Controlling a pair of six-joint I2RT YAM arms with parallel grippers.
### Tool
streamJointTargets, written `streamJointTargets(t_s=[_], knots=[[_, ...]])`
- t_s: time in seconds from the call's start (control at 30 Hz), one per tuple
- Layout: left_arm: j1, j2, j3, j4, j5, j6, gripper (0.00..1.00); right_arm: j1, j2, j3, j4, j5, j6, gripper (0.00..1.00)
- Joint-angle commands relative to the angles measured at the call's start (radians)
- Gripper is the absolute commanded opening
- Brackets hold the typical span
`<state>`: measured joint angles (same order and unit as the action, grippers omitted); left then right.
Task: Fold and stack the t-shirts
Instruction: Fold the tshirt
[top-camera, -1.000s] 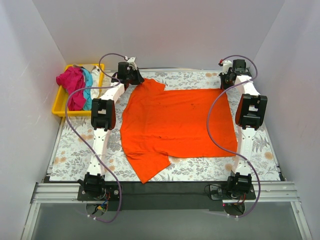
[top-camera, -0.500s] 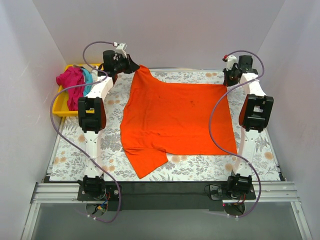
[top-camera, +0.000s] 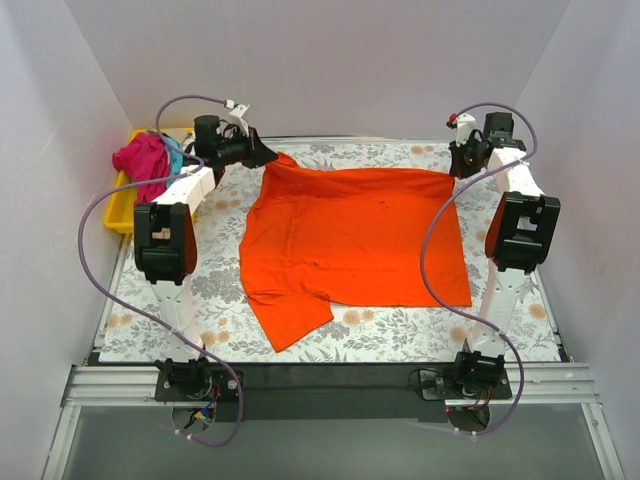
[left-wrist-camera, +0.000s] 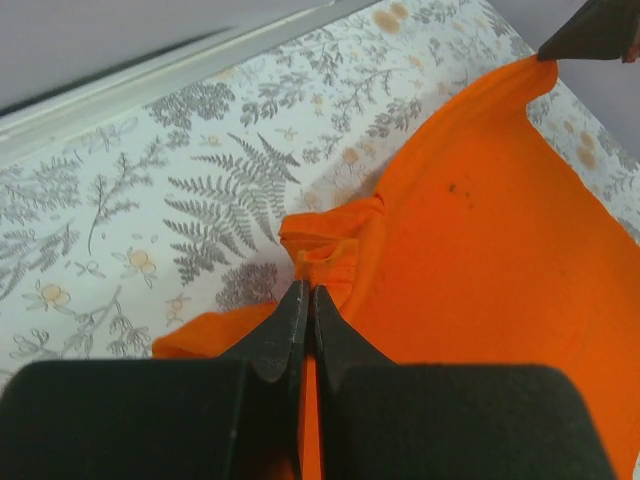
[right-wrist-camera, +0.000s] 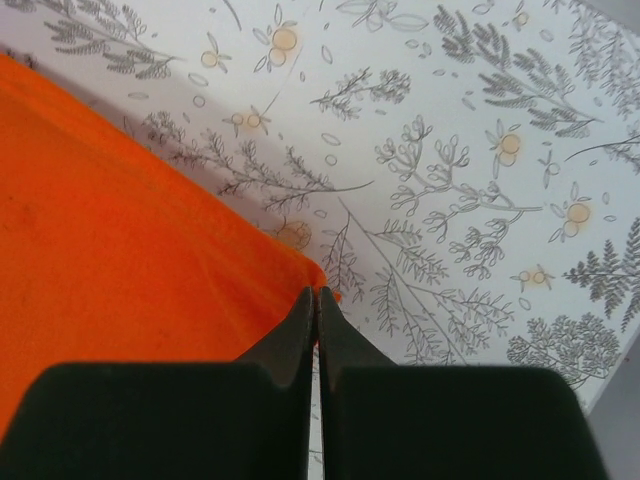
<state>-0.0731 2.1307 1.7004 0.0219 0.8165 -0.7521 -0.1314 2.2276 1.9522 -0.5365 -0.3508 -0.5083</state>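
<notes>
1. We see the table (top-camera: 140, 300), covered in a floral print, filling the space between the white walls.
2. The orange shirt (top-camera: 350, 240) lies spread open across the middle of the table. One sleeve points toward the near edge, and the far edge runs between the two grippers.
3. The left arm (top-camera: 160, 235) reaches to the shirt's far-left corner, and the right arm (top-camera: 520, 230) reaches to its far-right corner.
4. The yellow tray (top-camera: 118, 218) sits at the far-left edge of the table, well apart from the orange shirt and partly hidden behind the left arm.
5. In the tray we see a crumpled magenta shirt (top-camera: 140, 158) with a teal shirt (top-camera: 176, 155) just beside it.
6. The left gripper (left-wrist-camera: 305, 295) is pinched tight on a bunched fold of the orange shirt at its far-left corner, with the cloth puckering at the fingertips.
7. The right gripper (right-wrist-camera: 316, 295) is clamped on the very tip of the shirt's far-right corner. Its fingers are pressed together with the orange cloth running in under them.
</notes>
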Motion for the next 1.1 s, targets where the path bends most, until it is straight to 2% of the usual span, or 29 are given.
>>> streamJointTargets(t_s=[0.0,0.07,0.2,0.53,0.77,0.83,0.87,0.9,0.93,0.97,1.03,1.07], knots=[[0.032,-0.136,-0.096,-0.017,0.059,0.085,0.0,-0.013,-0.075,-0.062,-0.037,-0.039,-0.055,0.01],[0.033,-0.164,-0.169,-0.049,0.07,0.137,0.0,-0.013,-0.086,-0.11,-0.042,-0.039,-0.07,0.01],[0.033,-0.183,-0.223,-0.124,0.076,0.227,0.0,-0.014,-0.088,-0.173,-0.045,-0.034,-0.091,0.01],[0.032,-0.163,-0.359,-0.206,0.065,0.368,0.0,-0.013,-0.036,-0.205,-0.075,0.013,-0.145,0.01],[0.029,-0.155,-0.372,-0.295,0.042,0.489,0.0,-0.014,-0.033,-0.219,-0.109,0.015,-0.174,0.02],[0.021,-0.149,-0.357,-0.348,0.042,0.532,0.02,-0.014,-0.032,-0.216,-0.125,0.012,-0.18,0.12],[0.013,-0.149,-0.348,-0.399,0.039,0.551,0.1,-0.014,-0.034,-0.211,-0.144,0.012,-0.183,0.2],[0.013,-0.15,-0.329,-0.427,0.041,0.578,0.16,-0.014,-0.037,-0.208,-0.155,0.006,-0.193,0.22],[0.013,-0.155,-0.314,-0.448,0.042,0.583,0.25,-0.014,-0.048,-0.204,-0.166,0.004,-0.197,0.27],[0.013,-0.156,-0.297,-0.495,0.041,0.588,0.27,-0.014,-0.054,-0.196,-0.178,0.001,-0.2,0.37],[0.013,-0.158,-0.225,-0.546,0.044,0.611,0.32,-0.014,-0.081,-0.19,-0.201,-0.01,-0.213,0.43],[0.013,-0.161,-0.202,-0.569,0.047,0.606,0.32,-0.014,-0.092,-0.187,-0.207,-0.013,-0.214,0.49]])
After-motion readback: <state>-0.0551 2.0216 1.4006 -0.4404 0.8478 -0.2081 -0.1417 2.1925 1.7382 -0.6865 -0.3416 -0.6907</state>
